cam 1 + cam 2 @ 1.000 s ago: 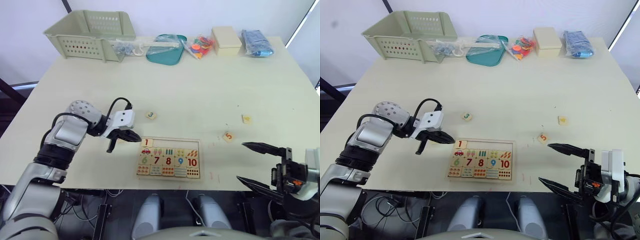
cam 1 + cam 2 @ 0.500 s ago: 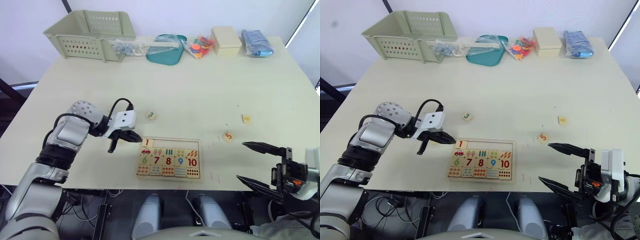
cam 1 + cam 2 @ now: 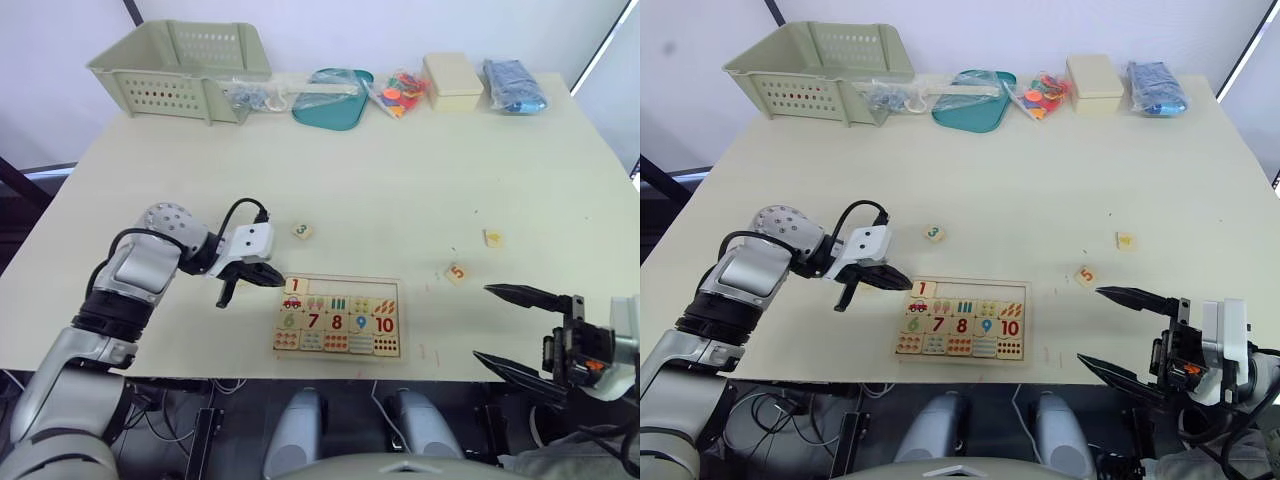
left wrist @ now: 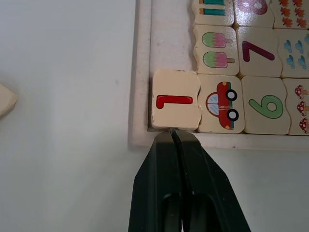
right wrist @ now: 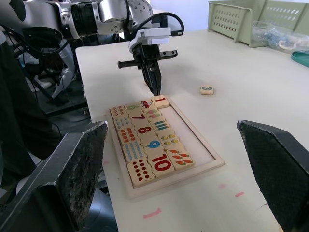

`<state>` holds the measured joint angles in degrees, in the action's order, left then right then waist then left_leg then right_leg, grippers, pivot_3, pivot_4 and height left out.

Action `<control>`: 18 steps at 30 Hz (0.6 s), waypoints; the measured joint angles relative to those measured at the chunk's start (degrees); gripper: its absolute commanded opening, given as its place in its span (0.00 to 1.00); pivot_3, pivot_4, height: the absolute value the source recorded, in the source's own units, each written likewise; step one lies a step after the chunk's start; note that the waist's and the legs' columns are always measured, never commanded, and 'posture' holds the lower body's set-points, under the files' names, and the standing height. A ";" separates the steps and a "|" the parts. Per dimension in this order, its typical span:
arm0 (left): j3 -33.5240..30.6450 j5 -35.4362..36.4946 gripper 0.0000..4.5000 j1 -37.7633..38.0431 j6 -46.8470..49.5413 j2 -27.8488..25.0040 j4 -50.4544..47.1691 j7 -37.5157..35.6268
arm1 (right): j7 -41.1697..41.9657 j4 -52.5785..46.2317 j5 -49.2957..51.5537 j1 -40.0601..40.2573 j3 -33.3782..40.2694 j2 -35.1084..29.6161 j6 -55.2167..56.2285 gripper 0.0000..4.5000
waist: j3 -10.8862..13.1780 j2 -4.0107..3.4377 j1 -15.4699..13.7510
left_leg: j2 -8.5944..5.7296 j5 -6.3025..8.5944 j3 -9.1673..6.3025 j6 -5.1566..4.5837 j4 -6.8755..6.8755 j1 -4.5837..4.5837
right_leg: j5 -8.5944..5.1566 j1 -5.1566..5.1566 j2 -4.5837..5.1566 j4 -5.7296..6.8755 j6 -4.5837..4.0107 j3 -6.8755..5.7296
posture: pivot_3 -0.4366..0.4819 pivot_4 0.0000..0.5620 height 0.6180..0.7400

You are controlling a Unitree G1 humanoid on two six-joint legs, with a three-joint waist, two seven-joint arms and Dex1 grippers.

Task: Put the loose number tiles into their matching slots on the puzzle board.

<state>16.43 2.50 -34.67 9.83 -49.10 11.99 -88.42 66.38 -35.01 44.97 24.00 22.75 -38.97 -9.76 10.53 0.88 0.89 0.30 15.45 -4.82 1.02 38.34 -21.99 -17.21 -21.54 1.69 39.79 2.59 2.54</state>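
**Pale tabletop, puzzle near the front edge**

Cream tabletop (image 3: 400,170) carrying the puzzle board (image 3: 338,316) at its front edge. Tile 1 (image 4: 175,100) seated in the upper row's left corner slot, slightly askew; rest of that row (image 3: 350,287) bare. Left gripper (image 4: 173,137) pinched together, tips touching tile 1's outer edge at the rim. Tile 3 (image 3: 302,231) beyond the board, tile 5 (image 3: 457,272) and another tile (image 3: 493,238) toward the right edge. Right gripper (image 3: 512,327) spread wide off the front right corner. Green basket (image 3: 180,67) at the far left corner.
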 measured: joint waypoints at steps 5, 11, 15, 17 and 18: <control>-0.03 0.12 0.01 0.41 0.88 -0.12 -0.83 -0.11 | 0.12 0.00 0.02 0.11 0.00 -0.01 0.00 1.00 | 0.00 0.00 0.01 | 0.00 0.00 0.00 0.00 0.00 0.00 | 0.00 0.00 0.00 0.00 0.00 0.00 | 0.48 0.27 1.00; -0.09 0.66 0.01 0.50 1.02 -0.94 -1.05 -0.43 | 0.17 0.00 0.04 0.38 0.01 -0.01 0.00 1.00 | 0.00 0.00 0.02 | 0.00 0.00 0.00 0.00 0.00 0.00 | 0.00 0.00 0.00 0.00 0.00 0.00 | 0.48 0.27 1.00; -1.47 3.94 0.01 -0.92 1.57 -3.31 0.47 -1.97 | 0.15 0.00 0.03 0.52 0.01 0.00 0.00 1.00 | 0.00 0.00 0.03 | 0.00 0.00 0.00 0.00 0.00 0.00 | 0.00 0.00 0.00 0.00 0.00 0.00 | 0.48 0.27 1.00; -1.91 5.41 0.01 -1.13 2.44 -3.31 0.45 -1.99 | 0.15 0.00 0.03 0.31 0.01 0.00 0.00 1.00 | 0.00 0.00 0.01 | 0.00 0.00 0.00 0.00 0.00 0.00 | 0.00 0.00 0.01 0.00 0.00 0.00 | 0.48 0.27 1.00; -1.93 5.77 0.01 -1.13 2.81 -3.21 0.44 -1.99 | 0.16 0.00 0.03 0.30 0.01 0.00 0.00 1.00 | 0.00 0.00 0.00 | 0.00 0.00 0.00 0.00 0.00 0.00 | 0.00 0.00 0.01 0.00 0.00 -0.01 | 0.48 0.27 1.00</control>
<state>14.50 8.26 -35.80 12.64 -52.31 12.42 -90.41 66.54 -35.01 45.00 24.30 22.76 -38.97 -9.76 10.53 0.88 0.89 0.30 15.45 -4.82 1.02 38.34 -22.00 -17.21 -21.54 1.69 39.78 2.59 2.53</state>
